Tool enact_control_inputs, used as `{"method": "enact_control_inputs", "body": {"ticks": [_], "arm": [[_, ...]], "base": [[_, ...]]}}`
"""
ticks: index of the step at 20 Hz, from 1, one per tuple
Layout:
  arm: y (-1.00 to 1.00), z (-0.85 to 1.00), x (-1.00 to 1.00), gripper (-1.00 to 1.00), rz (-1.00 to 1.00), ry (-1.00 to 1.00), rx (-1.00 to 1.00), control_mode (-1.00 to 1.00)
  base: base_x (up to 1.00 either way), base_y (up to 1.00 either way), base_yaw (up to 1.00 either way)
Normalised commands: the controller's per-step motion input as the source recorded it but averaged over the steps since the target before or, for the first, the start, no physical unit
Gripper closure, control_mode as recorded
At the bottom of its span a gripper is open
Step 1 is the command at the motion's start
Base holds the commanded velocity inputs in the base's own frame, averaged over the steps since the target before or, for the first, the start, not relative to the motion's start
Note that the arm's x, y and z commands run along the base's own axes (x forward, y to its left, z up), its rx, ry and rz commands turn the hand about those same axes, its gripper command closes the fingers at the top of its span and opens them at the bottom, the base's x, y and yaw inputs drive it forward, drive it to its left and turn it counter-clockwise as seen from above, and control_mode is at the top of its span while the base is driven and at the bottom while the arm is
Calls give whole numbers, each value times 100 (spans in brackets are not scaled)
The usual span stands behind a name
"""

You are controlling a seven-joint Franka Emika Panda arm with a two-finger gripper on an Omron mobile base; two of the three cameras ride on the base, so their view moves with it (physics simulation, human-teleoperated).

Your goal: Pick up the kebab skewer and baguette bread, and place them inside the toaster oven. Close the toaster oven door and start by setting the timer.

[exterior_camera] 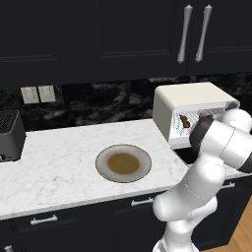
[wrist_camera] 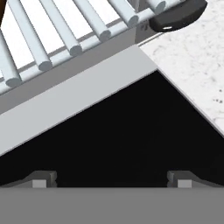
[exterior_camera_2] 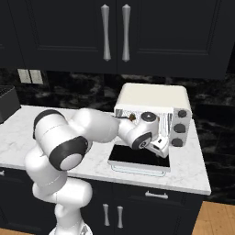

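toaster oven door [wrist_camera: 118, 135]: flat open, directly under tool, handle edge nearer.
tool [wrist_camera: 112, 181]: spread, empty.

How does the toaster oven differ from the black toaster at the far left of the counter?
The toaster oven is cream-white; the black toaster is dark. The toaster oven is the larger box, the black toaster smaller. The toaster oven stands open, its door folded down flat, with three knobs; the black toaster shows neither. Both sit on the marble counter.

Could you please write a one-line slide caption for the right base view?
White arm reaching over the toaster oven's lowered glass door, open fingers empty beside its three dark knobs.
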Motion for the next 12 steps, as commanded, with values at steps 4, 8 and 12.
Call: {"method": "enact_control_inputs", "body": {"ticks": [4, 8, 12], "arm": [[3, 0, 22, -100, -5, -1, 0, -100], [2, 0, 20, -100, -6, -1, 0, -100], [3, 0, 12, -100, -8, -4, 1, -100]], "base": [[0, 0, 0], [0, 0, 0], [0, 0, 0]]}}
